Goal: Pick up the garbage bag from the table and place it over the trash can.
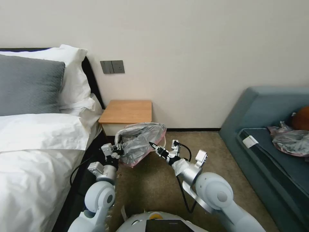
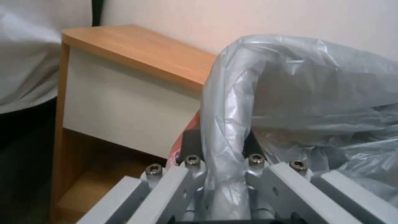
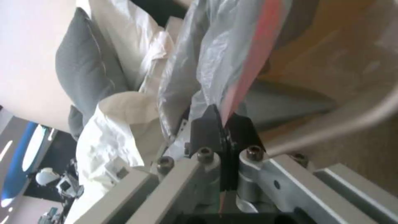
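The garbage bag [image 1: 140,140], thin grey film with a pinkish-red rim, is draped over the trash can between my two grippers in front of the table [image 1: 127,111]. My left gripper [image 1: 117,149] is shut on a bunched fold of the bag [image 2: 226,124] at its left side. My right gripper [image 1: 152,145] is shut on the pink rim [image 3: 248,71] at the bag's right side. In the right wrist view the cream rim of the trash can [image 3: 352,115] curves just beyond the fingers [image 3: 207,123]. In the head view the bag covers the can.
A bed with white sheets [image 1: 35,151] and a grey pillow [image 1: 27,85] stands close on the left. At the right, a blue-grey sofa [image 1: 267,135] holds a grey-and-pink plastic bundle [image 1: 289,140]. Brown carpet [image 1: 151,187] lies between them.
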Robot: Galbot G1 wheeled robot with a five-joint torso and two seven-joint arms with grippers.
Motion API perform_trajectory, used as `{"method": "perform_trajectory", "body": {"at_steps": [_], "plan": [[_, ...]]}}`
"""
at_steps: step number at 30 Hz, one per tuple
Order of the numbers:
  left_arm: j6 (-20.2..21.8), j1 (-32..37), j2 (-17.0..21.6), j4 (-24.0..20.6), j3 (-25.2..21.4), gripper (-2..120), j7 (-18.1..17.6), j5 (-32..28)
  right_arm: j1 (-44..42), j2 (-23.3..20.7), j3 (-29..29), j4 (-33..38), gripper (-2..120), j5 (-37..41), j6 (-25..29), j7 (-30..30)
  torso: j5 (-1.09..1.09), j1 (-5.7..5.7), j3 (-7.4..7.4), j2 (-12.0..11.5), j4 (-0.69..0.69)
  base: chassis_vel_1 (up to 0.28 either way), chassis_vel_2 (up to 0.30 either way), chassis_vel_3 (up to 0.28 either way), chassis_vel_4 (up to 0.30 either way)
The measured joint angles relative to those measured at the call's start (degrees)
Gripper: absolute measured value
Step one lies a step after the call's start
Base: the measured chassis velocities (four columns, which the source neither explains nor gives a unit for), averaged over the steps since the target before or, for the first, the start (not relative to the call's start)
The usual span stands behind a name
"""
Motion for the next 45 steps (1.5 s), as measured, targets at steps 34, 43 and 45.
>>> {"method": "perform_trajectory", "body": {"at_steps": [34, 43, 45], "plan": [[0.85, 0.03, -0.51, -2.31, -1.35, 3, -1.45, -5.21, -6.11, -0.68, 3.01, -4.67, 0, -18.42, -4.26, -3.9, 0.0, 0.0, 0.0, 0.0, 0.0, 0.0, 0.0, 0.0, 0.0], [0.63, 0.6, -0.54, -3.01, -1.58, 3, -1.3, -5.35, -6.81, -0.03, 3.42, -4.53, 0, -24.33, -2.25, -4.52, 0.0, 0.0, 0.0, 0.0, 0.01, 0.0, 0.0, 0.0, 0.0], [0.62, 0.65, -0.58, -3.02, -1.61, 3, -1.3, -5.36, -7.24, -0.06, 3.67, -4.0, 0, -24.68, -2.23, -4.56, 0.0, 0.0, 0.0, 0.0, 0.01, 0.0, 0.0, 0.0, 0.0]]}}
